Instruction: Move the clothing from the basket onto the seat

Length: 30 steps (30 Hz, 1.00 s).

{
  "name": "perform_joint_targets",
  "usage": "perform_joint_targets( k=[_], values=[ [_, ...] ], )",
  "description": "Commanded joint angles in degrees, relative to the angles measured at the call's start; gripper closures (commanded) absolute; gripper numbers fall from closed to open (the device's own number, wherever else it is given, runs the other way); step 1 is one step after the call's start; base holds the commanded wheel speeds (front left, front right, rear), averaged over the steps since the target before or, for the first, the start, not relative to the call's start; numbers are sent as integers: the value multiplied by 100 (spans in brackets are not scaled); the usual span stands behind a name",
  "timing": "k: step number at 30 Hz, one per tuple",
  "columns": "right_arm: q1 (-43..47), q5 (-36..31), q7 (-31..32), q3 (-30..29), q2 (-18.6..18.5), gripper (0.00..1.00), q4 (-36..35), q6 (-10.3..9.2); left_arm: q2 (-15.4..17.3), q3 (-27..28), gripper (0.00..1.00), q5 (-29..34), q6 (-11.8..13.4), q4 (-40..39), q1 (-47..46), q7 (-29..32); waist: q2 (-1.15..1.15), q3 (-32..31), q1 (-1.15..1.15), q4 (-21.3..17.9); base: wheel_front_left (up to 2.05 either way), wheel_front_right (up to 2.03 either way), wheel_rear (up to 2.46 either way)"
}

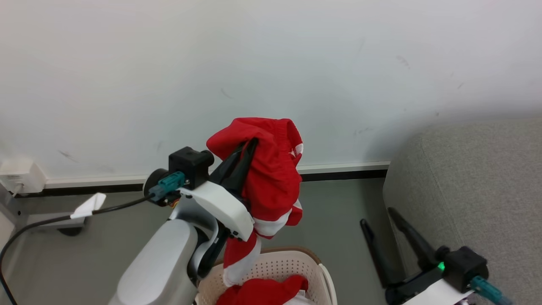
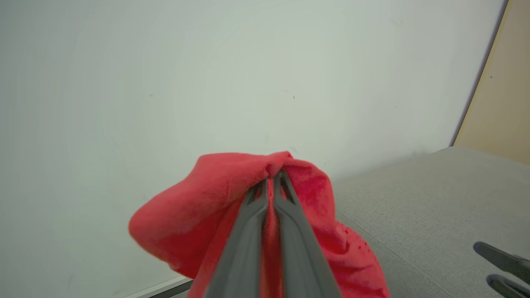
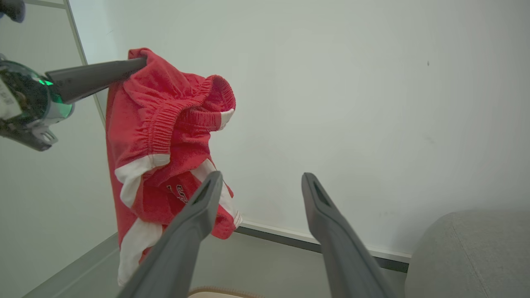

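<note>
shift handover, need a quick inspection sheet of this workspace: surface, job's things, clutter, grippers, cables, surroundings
surface: grey floor between wall and seat
job's things: red garment held up above the basket, its lower end reaching down to it; more red clothing inside; seat at the right, no clothing seen on it
clutter: grey fixture at the left by the wall, kind unclear
grippers: left gripper shut on the red garment; right gripper open, holding nothing, beside the seat
cables: black cable with a white tag runs off from the left wrist
surroundings: white wall with scuffs; skirting; white socket box
</note>
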Motion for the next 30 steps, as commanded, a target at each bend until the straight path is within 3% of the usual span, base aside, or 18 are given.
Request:
perform_joint_targets(
  k=[1, 9, 16, 24, 30],
  values=[
    [-89, -28, 4, 174, -52, 0, -19, -12, 6, 17, 100, -63, -12, 43, -96, -9, 0, -6, 0, 9, 0, 0, 0],
    [-682, 324, 4, 1537, -1, 0, 80, -12, -109, -56, 100, -63, -23, 260, -323, -52, 0, 49, 0, 29, 0, 0, 0],
    [-1474, 684, 4, 2382, 172, 0, 782, -12, -275, -208, 100, -77, -93, 395, -563, -97, 0, 76, 0, 135, 0, 0, 0],
    [-1910, 1033, 4, 2574, 466, 0, 1657, -12, -481, -514, 100, -200, -183, 375, -654, -79, 0, 58, 0, 382, 0, 0, 0],
    [-2074, 1095, 4, 2382, 593, 0, 2128, -12, -566, -848, 100, -340, -196, 276, -604, -37, 0, 69, 0, 641, 0, 0, 0]
  ],
)
